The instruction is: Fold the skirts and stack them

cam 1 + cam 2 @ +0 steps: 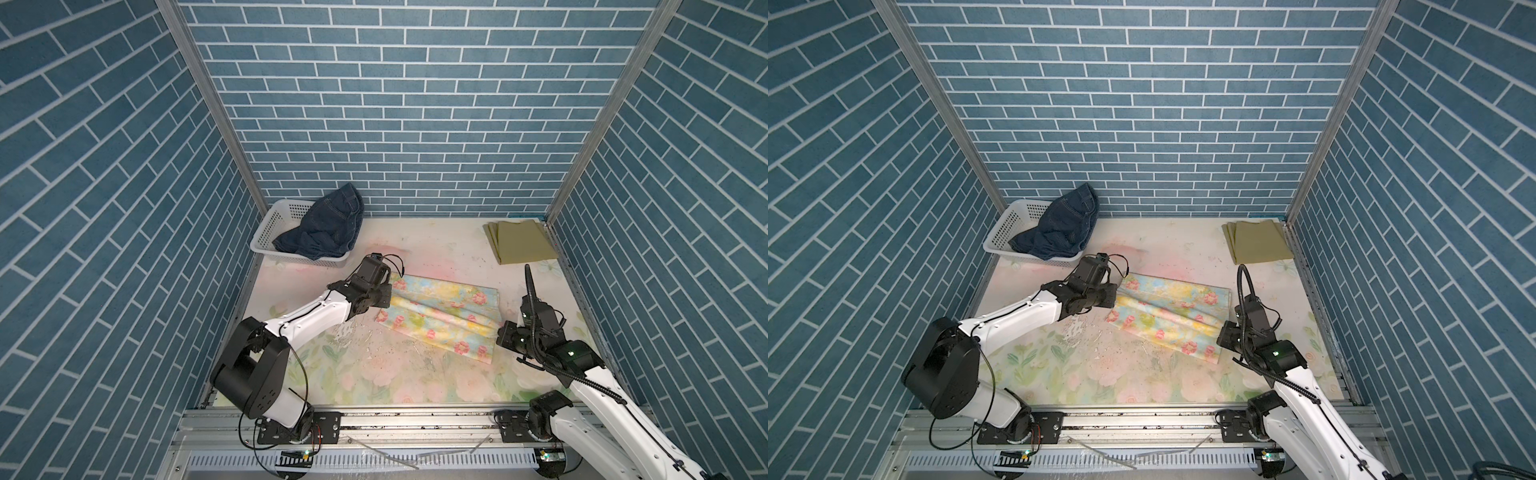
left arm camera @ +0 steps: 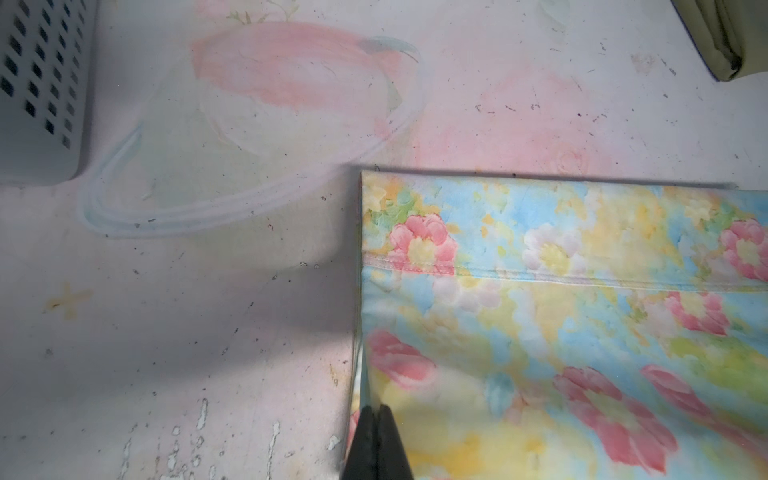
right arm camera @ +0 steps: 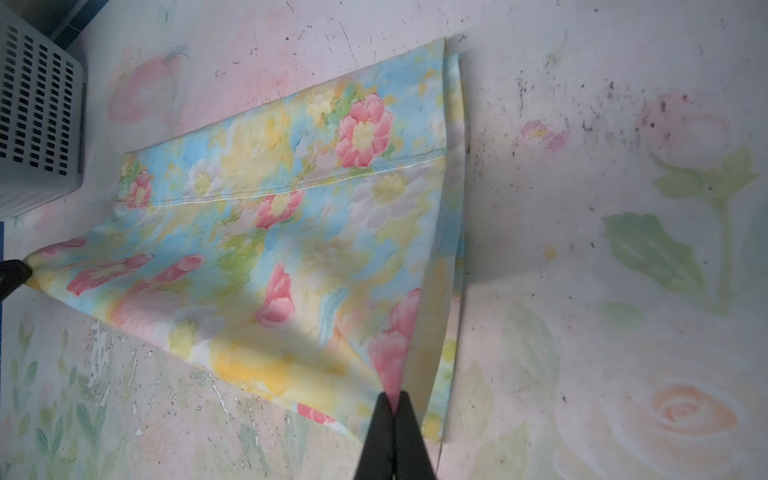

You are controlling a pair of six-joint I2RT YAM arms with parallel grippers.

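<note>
Near the basket [image 1: 266, 232], the floral skirt [image 1: 440, 311] is being pinched at both ends by the left gripper [image 2: 376, 410] and right gripper [image 3: 394, 400], both clamped on cloth; if layers are being gripped unevenly, the fold could be skewed

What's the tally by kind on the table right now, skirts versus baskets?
Skirts: 3 (olive-green skirt, floral skirt, denim skirt)
Baskets: 1 (white basket)
Total: 4
</note>
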